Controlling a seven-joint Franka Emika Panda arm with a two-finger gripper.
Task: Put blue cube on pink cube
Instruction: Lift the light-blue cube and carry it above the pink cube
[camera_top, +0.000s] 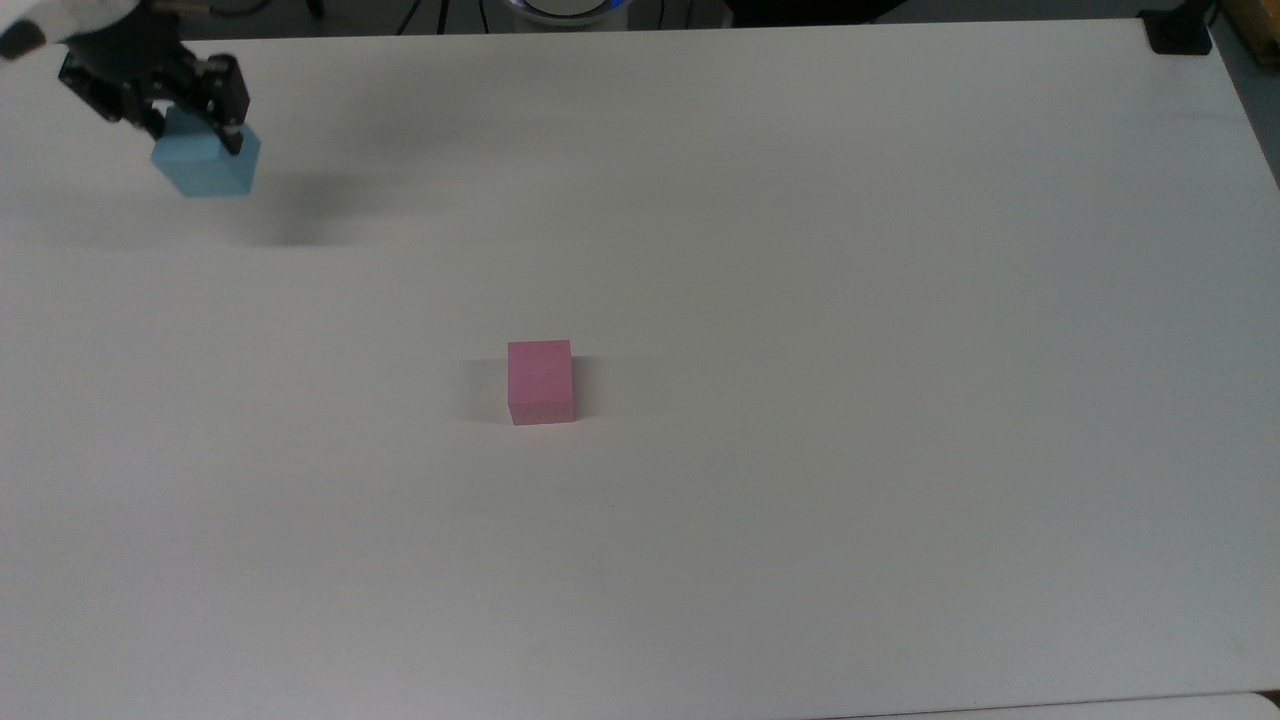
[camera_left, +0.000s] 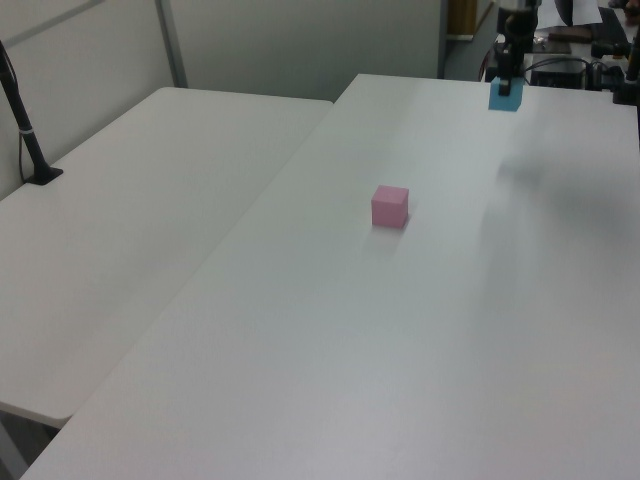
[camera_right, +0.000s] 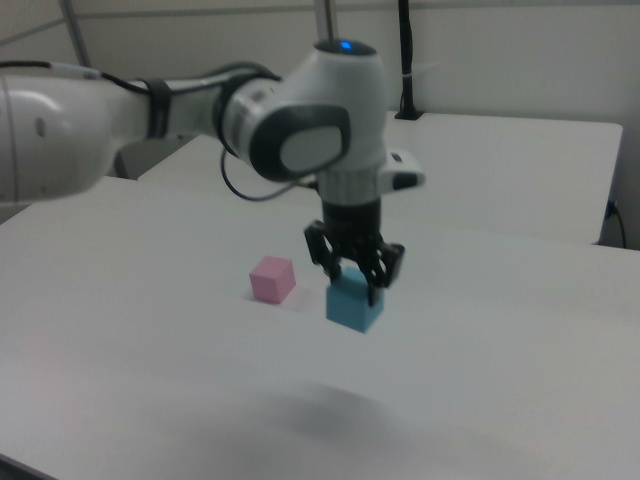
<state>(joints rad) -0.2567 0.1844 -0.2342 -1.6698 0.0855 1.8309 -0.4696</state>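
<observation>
Seen from the top view: gripper (camera_top: 190, 125) at the frame's ten o'clock corner, fingers clamped on the blue cube (camera_top: 207, 166), held clear of the white table (camera_top: 800, 300), with a soft shadow lying on the surface toward four o'clock of it. Pink cube (camera_top: 540, 381) sat flat on the table near the frame's centre, well apart from the blue cube, toward its four o'clock. From the right view: blue cube (camera_right: 354, 303) hung in the gripper (camera_right: 355, 272) above its shadow, pink cube (camera_right: 272, 279) at its nine o'clock. From the left view: blue cube (camera_left: 506, 96) at one o'clock, pink cube (camera_left: 390, 205) mid-table.
</observation>
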